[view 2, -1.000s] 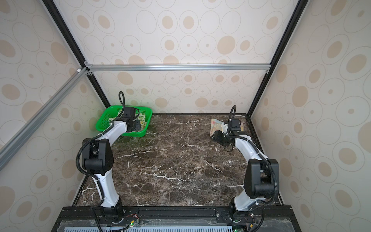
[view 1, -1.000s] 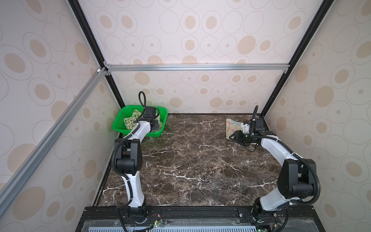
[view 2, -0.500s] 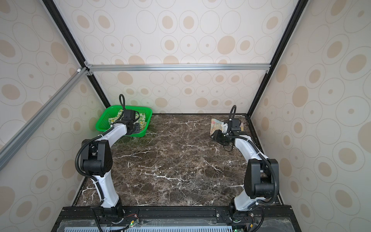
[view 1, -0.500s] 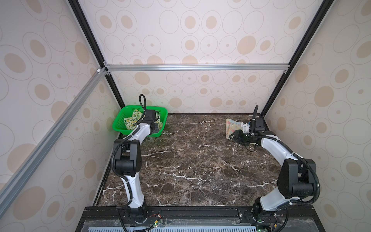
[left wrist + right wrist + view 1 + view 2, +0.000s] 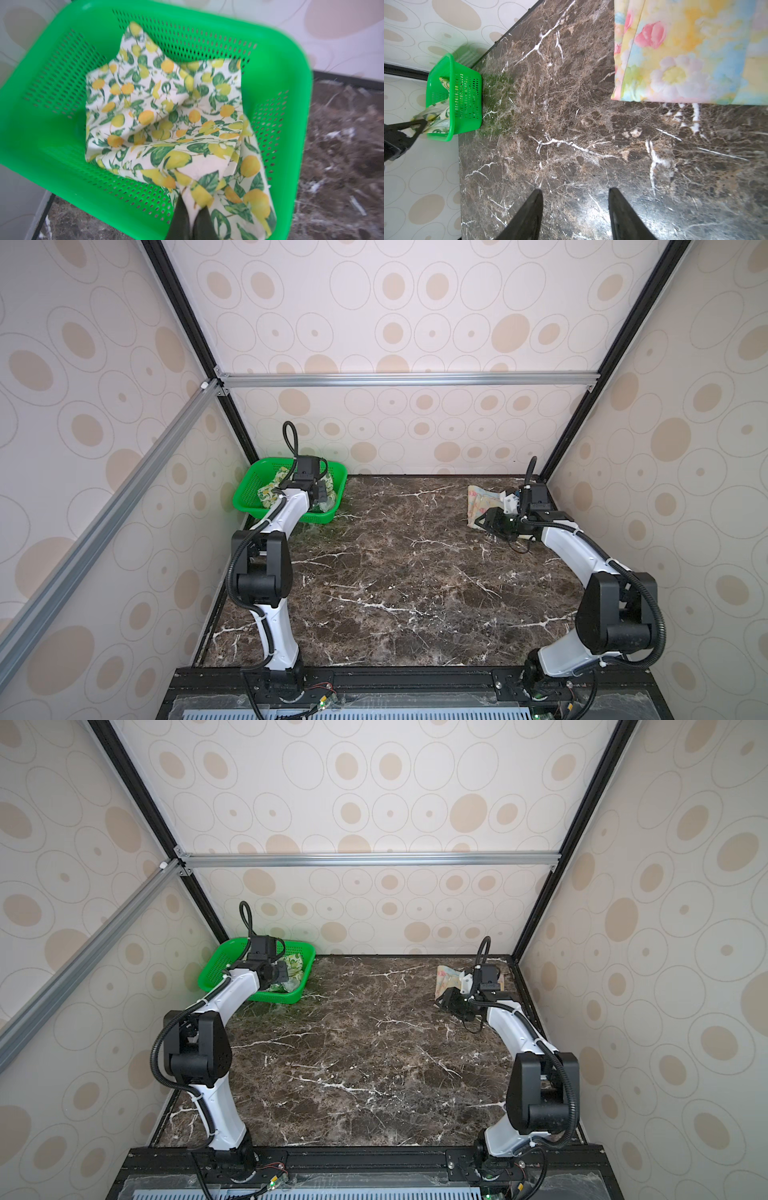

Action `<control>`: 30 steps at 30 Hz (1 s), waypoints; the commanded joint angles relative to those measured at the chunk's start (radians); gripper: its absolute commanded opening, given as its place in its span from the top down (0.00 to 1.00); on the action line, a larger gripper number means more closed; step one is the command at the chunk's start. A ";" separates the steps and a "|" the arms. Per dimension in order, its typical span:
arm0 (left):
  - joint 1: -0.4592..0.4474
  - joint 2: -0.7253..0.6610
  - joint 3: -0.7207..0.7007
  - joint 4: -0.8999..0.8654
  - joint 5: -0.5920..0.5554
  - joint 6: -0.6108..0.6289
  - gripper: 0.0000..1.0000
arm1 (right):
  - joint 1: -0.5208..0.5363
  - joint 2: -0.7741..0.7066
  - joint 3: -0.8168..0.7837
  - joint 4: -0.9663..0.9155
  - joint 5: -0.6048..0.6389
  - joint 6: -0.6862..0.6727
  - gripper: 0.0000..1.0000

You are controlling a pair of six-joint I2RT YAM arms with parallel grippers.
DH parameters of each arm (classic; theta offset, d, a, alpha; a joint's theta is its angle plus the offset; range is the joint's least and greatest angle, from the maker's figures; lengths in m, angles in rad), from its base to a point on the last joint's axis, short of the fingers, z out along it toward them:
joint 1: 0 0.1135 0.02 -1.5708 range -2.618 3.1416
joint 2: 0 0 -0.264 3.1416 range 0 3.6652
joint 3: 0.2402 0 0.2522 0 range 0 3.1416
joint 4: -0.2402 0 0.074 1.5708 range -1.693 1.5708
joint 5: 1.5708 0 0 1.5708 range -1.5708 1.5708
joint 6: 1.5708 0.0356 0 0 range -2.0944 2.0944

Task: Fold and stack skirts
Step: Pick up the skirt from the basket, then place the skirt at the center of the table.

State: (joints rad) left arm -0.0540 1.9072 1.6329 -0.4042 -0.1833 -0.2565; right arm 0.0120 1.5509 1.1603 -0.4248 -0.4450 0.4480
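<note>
The left wrist view is the one that settles it: the left gripper [image 5: 192, 204] is clenched on a fold of the lemon-print skirt [image 5: 166, 108], both black fingers pinched together with the cloth squeezed between them. The rest of that skirt lies crumpled in the green basket [image 5: 286, 68], with one end lifted up to the gripper. You'd never get that from above. In both top views the arm's wrist and camera block sit right over the basket, so only scraps of lemon print show either side of it and the fingers are hidden.

The basket is in the far left corner of the bench [image 5: 415, 572]. Funny bonus: the right wrist view looks clear across the bench and catches the same grip side-on, with cloth pulled up out of the basket into the black fingertips.

The right gripper [image 5: 575, 190] is released, jaws spread with nothing but bare marble between them. The pastel floral skirt [image 5: 685, 52] lies folded flat near the far right corner, and the gripper sits just beside its near edge, apart from it. That wrist view gives you the pink flowers and a neat folded corner. In a top view the skirt [image 5: 480, 502] is just a small pale patch half hidden behind the arm. Those fingertips are well clear of the marble.
</note>
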 commanded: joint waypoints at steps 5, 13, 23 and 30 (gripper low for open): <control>-0.006 -0.272 0.199 0.079 0.191 0.023 1.00 | 0.006 -0.069 -0.011 -0.013 0.011 0.009 0.47; -0.069 -0.509 0.166 0.239 0.481 -0.056 1.00 | 0.011 -0.126 -0.043 0.000 0.011 0.028 0.47; -0.183 -0.675 -0.340 0.651 0.886 -0.511 1.00 | 0.019 -0.211 -0.133 0.032 -0.001 0.055 0.47; -0.174 -0.772 -0.697 0.434 0.667 -0.416 0.16 | 0.086 -0.258 -0.206 0.039 0.031 0.062 0.46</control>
State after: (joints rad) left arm -0.2390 1.2053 0.9646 0.1043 0.5896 -0.7021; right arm 0.0570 1.3190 0.9756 -0.3958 -0.4347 0.5049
